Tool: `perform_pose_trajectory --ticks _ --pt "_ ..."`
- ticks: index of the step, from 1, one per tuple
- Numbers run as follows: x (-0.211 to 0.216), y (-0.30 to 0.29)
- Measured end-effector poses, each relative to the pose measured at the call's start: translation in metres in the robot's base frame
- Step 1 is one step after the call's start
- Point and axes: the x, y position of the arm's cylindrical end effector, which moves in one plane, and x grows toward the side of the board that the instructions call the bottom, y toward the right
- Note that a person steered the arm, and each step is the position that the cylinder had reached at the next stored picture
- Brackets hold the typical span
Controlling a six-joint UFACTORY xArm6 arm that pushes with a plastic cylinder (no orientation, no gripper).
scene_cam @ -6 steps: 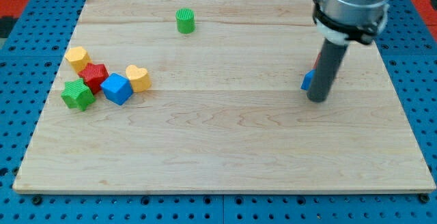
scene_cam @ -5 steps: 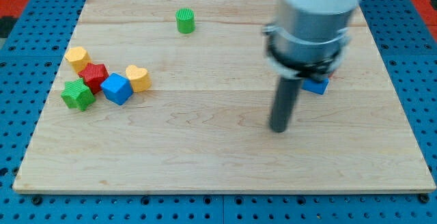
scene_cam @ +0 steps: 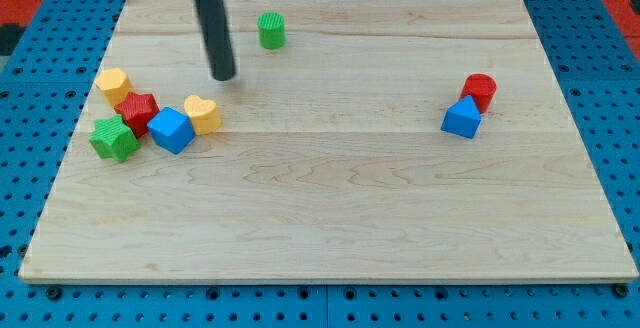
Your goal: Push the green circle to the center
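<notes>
The green circle (scene_cam: 271,30) stands near the view's top edge of the wooden board (scene_cam: 330,208), left of the middle. My tip (scene_cam: 224,76) rests on the board below and to the left of it, a short gap apart. The rod rises from the tip to the view's top edge. The tip touches no block.
At the view's left sits a cluster: a yellow hexagon (scene_cam: 113,85), a red star (scene_cam: 139,111), a green star (scene_cam: 113,138), a blue cube (scene_cam: 171,130) and a yellow heart (scene_cam: 203,114). At the right a red cylinder (scene_cam: 481,91) touches a blue triangle (scene_cam: 461,118).
My tip has swept from the right side by the blue triangle across the board to the upper left, near the green circle. No block has moved.
</notes>
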Motion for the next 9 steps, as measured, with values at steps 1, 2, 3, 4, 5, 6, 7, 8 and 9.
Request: perform_pose_trajectory --ticks 1,2,3,4,5,6,7,8,9 --pt "-0.037 -0.021" --pt "-0.092 0.015" --pt "-0.102 0.065" --pt "-0.046 0.083" --pt "-0.018 0.102" --pt "0.016 0.075" --pt "0.06 0.049" --pt "0.034 0.101" --pt "-0.001 0.144"
